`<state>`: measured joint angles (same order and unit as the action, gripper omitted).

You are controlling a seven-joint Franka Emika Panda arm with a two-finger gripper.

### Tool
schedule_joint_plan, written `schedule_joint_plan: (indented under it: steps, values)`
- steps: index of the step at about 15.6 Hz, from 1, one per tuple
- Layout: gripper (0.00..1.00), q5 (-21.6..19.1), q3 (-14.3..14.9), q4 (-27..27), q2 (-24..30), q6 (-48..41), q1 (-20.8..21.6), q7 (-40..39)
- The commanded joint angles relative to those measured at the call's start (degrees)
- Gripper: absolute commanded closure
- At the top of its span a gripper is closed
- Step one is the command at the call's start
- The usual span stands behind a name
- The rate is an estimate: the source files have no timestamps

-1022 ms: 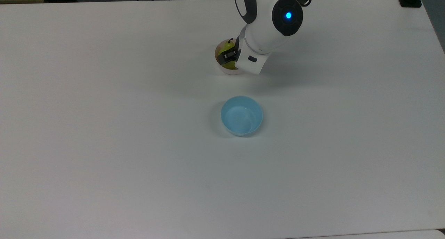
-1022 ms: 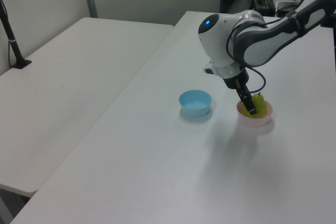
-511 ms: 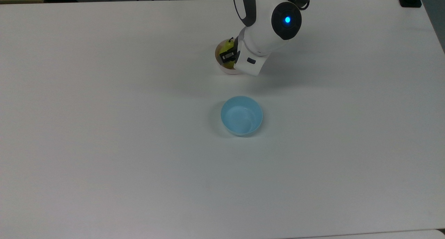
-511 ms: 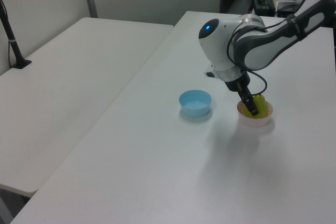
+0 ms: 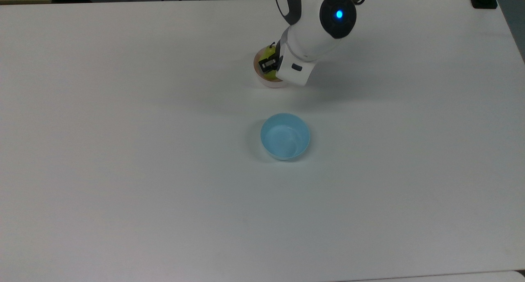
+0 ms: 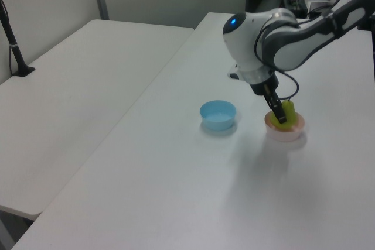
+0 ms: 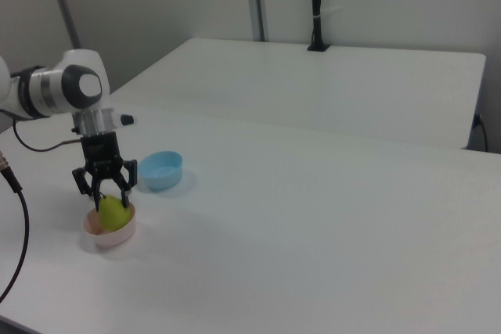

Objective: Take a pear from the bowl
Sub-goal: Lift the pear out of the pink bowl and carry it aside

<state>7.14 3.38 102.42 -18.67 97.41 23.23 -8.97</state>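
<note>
A yellow-green pear stands upright in the pale pink bowl, near the far side of the table in the top view. My gripper comes down on it from above, shut on the pear. In the right view the two fingers of the gripper straddle the pear, whose lower part sits just inside the bowl's rim. In the left view the pear rises above the bowl, with the gripper clamped on it.
A light blue bowl stands empty nearer the table's middle, a short way from the pink bowl; it also appears as the blue bowl and blue bowl. White tabletop spreads around both. A second table lies beyond.
The arm dipped toward the bowl half a second ago and has now risen. The pear sits higher relative to the pink bowl, held between the fingers.
</note>
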Motion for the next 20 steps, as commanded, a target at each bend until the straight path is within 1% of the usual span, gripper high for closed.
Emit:
schedule_joint_plan:
  steps: [1, 3, 6, 9, 11, 12, 14, 15, 18, 20]
  values:
    - [0.55, -2.47, 0.13, -1.08, 5.39, -4.93, -1.08, -3.33]
    - [0.55, -4.32, 0.13, -2.48, 6.62, -6.26, -3.36, -4.21]
    - [0.55, -4.42, 0.13, -4.94, 6.54, -6.00, -8.63, -5.26]
    - [0.55, -4.07, 0.13, -6.00, 5.58, -5.12, -14.34, -7.46]
    - [0.55, -3.80, 0.13, -6.01, 4.53, -1.97, -17.33, -8.08]
    - [0.55, -3.45, 0.13, -6.01, 3.13, -0.56, -18.91, -8.17]
    - [0.52, -2.14, 0.22, -6.09, 0.49, 3.38, -20.07, -7.65]
    - [0.49, -1.26, 0.22, -6.09, -1.00, 5.75, -20.24, -7.29]
    - [0.45, 0.41, 0.31, -6.09, -4.61, 9.55, -20.42, -5.54]
    - [0.36, 0.68, 0.40, -6.09, -6.02, 11.13, -20.51, -4.57]
